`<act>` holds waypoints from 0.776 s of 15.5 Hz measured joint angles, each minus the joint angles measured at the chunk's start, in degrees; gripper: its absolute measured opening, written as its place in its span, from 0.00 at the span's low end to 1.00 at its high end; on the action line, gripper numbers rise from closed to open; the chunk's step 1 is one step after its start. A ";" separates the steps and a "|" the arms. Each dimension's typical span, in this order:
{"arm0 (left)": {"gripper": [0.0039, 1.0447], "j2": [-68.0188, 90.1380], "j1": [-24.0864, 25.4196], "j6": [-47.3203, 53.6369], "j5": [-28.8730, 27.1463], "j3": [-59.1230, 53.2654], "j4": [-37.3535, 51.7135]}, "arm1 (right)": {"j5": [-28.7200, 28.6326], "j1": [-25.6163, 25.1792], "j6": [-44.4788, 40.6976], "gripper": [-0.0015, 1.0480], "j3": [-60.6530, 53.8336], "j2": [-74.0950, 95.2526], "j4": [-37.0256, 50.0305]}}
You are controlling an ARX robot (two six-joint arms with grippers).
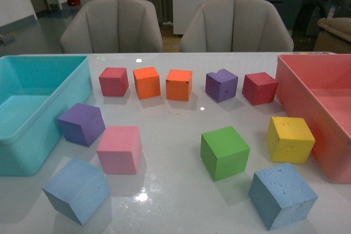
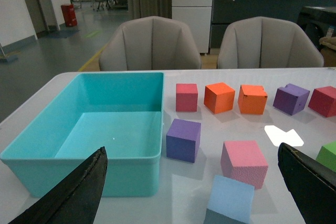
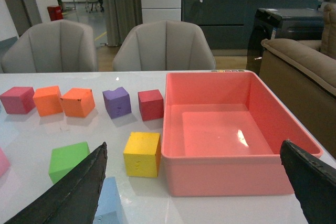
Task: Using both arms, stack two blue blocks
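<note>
Left blue block (image 1: 77,190): lies on the white table (image 1: 175,119) at its near left, turned corner-on. It is just in front of the pink cube (image 1: 119,149) and near the front wall of the turquoise bin (image 1: 33,152).
Right blue block (image 1: 282,194): lies on the table at its near right, also turned. It is in front of the yellow cube (image 1: 289,139), to the right of the green cube (image 1: 224,152), and near the salmon bin (image 1: 307,108).
Stack status: the 2 blue blocks are well apart, 1 on each side. Each rests on the table alone, not stacked.
Left gripper (image 2: 191,148): shows only in the left wrist view. Its 2 black fingers (image 2: 79,192) are spread wide and hold nothing. The left blue block (image 2: 230,199) shows between them, untouched.
Right gripper (image 3: 193,144): shows only in the right wrist view. Its 2 black fingers (image 3: 73,192) are likewise spread wide and hold nothing. The right blue block (image 3: 109,203) shows just beside 1 finger; contact cannot be told.
Back row: 5 cubes stand in a line across the far side. From left they are the red cube (image 1: 113,81), left orange cube (image 1: 146,82), right orange cube (image 1: 179,84), notched purple cube (image 1: 221,85) and dark red cube (image 1: 259,87).
Near purple cube (image 1: 81,124): just beside the turquoise bin's right wall, behind the pink cube.
Bins: turquoise at the table's left edge, salmon at its right.
Chairs: 2 grey chairs (image 1: 112,26) stand behind the table's far edge.
</note>
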 joint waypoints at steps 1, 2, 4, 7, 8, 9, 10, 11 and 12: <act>0.94 0.00 0.00 0.00 0.00 0.00 0.00 | 0.00 0.00 0.00 0.94 0.00 0.00 0.00; 0.94 0.00 0.00 0.00 0.00 0.00 0.00 | 0.00 0.00 0.00 0.94 0.00 0.00 0.00; 0.94 0.00 0.00 0.00 0.00 0.00 0.00 | 0.00 0.00 0.00 0.94 0.00 0.00 0.00; 0.94 0.00 0.00 0.00 0.00 0.00 0.00 | 0.00 0.00 0.00 0.94 0.00 0.00 0.00; 0.94 0.00 0.00 0.00 0.00 0.00 0.00 | 0.02 0.00 0.00 0.94 0.00 0.00 0.00; 0.94 0.00 0.00 0.00 0.00 0.00 0.00 | 0.02 0.00 0.00 0.94 0.00 0.00 0.00; 0.94 0.00 0.00 0.00 0.00 0.00 0.00 | 0.00 0.00 0.00 0.94 0.00 0.00 0.00; 0.94 0.00 0.00 0.00 0.00 0.00 0.00 | 0.02 0.00 0.00 0.94 0.00 0.00 0.00; 0.94 0.00 0.00 0.00 0.00 0.00 0.00 | 0.02 0.00 0.00 0.94 0.00 0.00 0.00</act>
